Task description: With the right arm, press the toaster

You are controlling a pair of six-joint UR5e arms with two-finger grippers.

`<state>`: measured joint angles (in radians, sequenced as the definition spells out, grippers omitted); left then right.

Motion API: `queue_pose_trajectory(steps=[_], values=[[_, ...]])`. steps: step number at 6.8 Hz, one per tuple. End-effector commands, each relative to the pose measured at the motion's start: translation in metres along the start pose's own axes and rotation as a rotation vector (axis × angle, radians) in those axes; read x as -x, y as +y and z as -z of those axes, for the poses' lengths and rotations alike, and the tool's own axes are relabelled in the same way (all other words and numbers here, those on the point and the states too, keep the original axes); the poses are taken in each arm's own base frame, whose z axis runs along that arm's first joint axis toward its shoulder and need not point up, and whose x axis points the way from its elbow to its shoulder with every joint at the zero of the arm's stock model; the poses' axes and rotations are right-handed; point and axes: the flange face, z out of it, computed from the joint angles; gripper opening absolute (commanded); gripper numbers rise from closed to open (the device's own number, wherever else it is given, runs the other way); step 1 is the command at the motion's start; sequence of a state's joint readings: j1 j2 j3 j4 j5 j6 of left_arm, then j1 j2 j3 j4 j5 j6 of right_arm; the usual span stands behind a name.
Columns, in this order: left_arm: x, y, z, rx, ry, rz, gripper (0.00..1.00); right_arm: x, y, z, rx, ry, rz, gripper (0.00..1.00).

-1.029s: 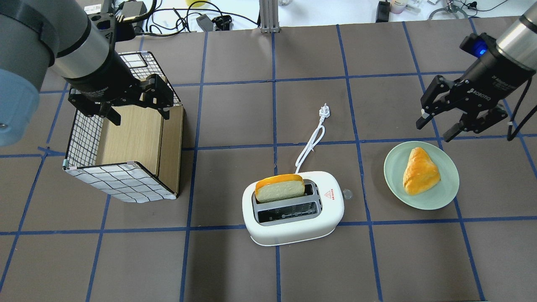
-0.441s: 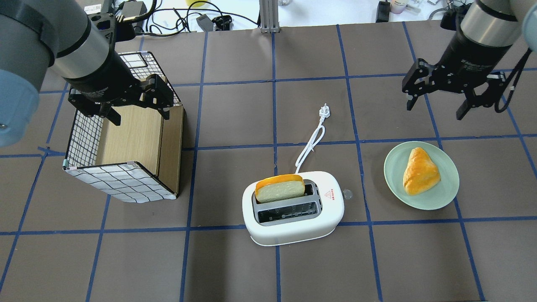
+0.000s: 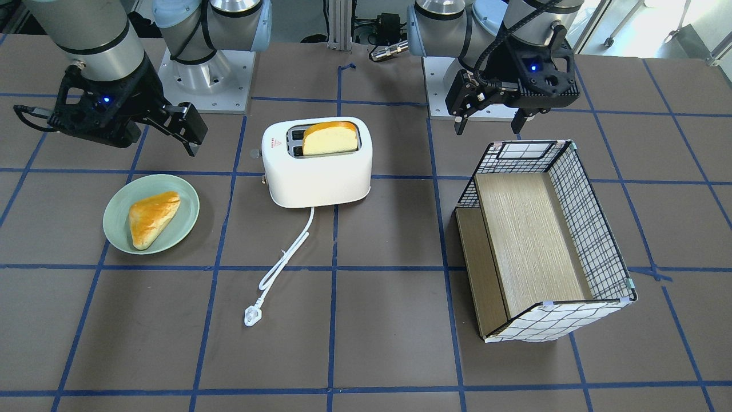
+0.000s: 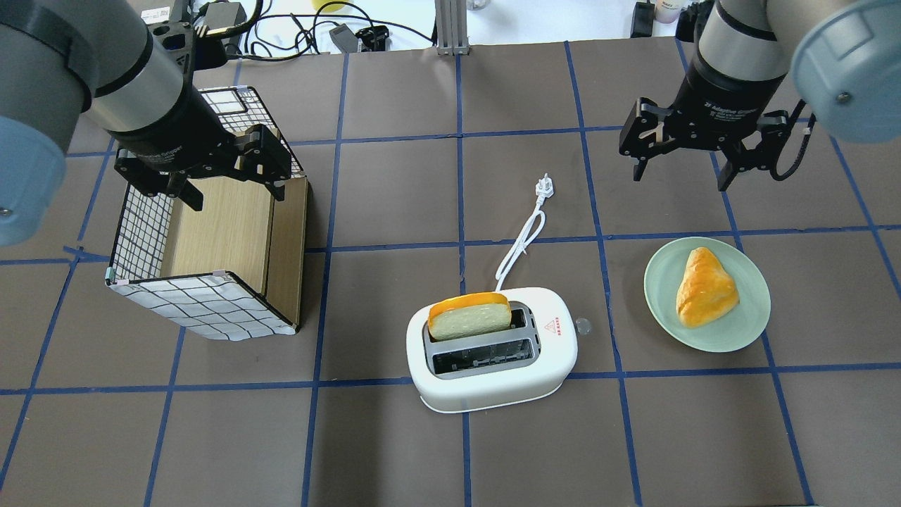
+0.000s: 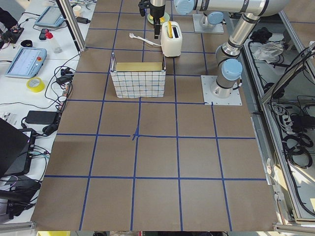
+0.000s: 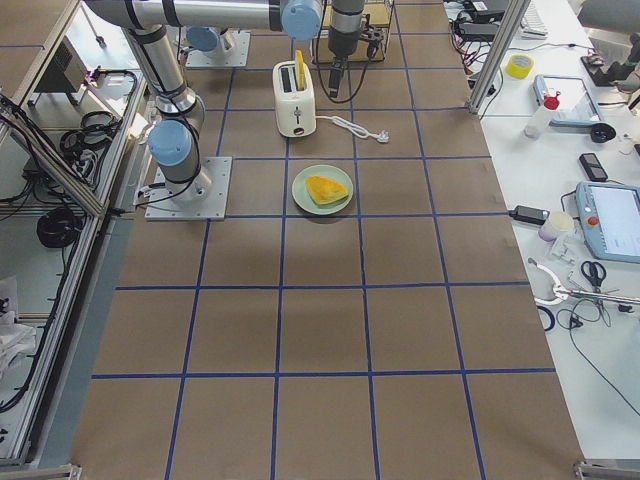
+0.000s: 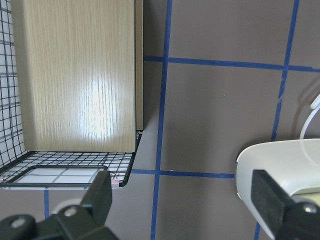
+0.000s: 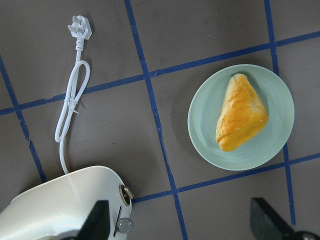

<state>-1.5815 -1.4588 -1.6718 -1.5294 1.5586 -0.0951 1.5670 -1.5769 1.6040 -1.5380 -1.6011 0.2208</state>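
The right pincer (image 4: 681,171) is held wide open above the table, and nothing is gripped. The toaster (image 4: 493,373) is found well apart from it, nearer the robot and off to the pincer's left. It is stood upright, and a slice of bread (image 4: 469,317) is seen in the slot nearer the pincer. A plate (image 4: 658,282) with a pastry (image 4: 704,287) is set near the pincer, on the robot's side of it. The white cord (image 4: 521,246) is laid out to the pincer's left. The left pincer (image 4: 236,197) is held open above a wire basket (image 4: 204,303).
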Motion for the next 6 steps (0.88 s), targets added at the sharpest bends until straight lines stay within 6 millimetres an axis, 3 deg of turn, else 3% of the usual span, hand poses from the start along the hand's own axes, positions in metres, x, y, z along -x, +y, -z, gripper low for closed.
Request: queue_pose_trajectory(steps=[1, 6], values=[[0.0001, -0.0002, 0.0006, -0.001, -0.001, 0.000, 1.00, 0.0060, 0.0097, 0.0086, -0.020, -0.010, 0.020, 1.00], [0.0002, 0.0000, -0.0001, 0.000, -0.002, 0.000, 1.00, 0.0048, 0.0140, 0.0127, -0.029, -0.011, 0.035, 1.00]])
